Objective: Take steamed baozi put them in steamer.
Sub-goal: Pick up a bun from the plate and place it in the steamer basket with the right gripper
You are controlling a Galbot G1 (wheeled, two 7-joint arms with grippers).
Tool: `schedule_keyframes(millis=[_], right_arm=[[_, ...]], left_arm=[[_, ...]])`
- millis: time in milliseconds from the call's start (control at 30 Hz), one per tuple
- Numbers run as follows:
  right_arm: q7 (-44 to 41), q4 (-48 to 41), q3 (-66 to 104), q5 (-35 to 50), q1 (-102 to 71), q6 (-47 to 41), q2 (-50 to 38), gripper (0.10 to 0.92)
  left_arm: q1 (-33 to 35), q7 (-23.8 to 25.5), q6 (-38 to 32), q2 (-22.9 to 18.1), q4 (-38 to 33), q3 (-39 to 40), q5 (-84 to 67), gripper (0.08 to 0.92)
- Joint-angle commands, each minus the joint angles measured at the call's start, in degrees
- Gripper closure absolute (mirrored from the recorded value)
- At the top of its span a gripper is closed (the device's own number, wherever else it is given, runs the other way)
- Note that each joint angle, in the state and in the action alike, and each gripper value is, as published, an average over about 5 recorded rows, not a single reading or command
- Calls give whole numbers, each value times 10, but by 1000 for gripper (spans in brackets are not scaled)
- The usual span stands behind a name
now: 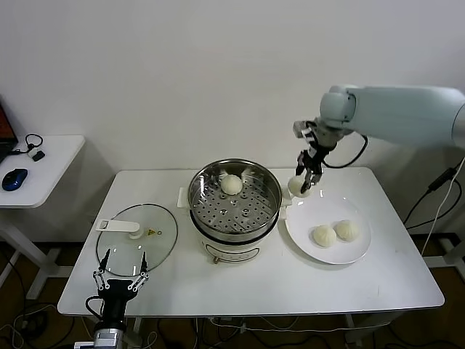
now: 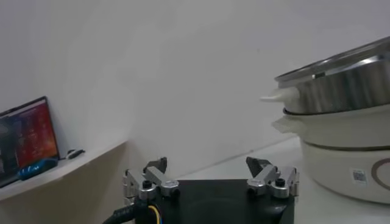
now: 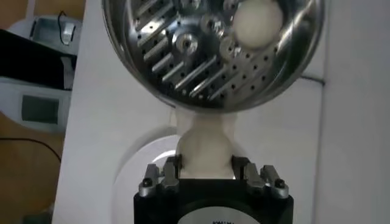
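Baozi (image 1: 297, 186) upright in right pincer (image 1: 306, 179)

Four steamed baozi show: one (image 1: 231, 185) lies on the perforated tray inside the single steamer (image 1: 234, 211), one (image 1: 298, 186) is clamped in the right pincer (image 1: 308, 177) above the table, and two (image 1: 324, 235) (image 1: 346, 230) lie on the one white plate (image 1: 301, 227). There is one glass lid (image 1: 136, 240), two pincers counting the left pincer (image 1: 120, 276), and two tables, the main table (image 1: 254, 283) and a side table (image 1: 51, 163) bearing one blue mouse (image 1: 14, 179).
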Motion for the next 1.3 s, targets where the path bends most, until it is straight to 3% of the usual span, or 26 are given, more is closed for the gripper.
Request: schedule_keyframes(millis=[33, 567, 1300], right_arm=[[-20, 36, -12, 82, 107, -2, 64, 457], [15, -92, 79, 84, -70, -35, 241, 457], [19, -172, 94, 10, -189, -30, 262, 457]], left_arm=[[2, 1, 0, -28, -6, 2, 3, 177], [9, 3, 1, -28, -19, 0, 2, 177], [1, 6, -1, -28, -7, -13, -1, 177]])
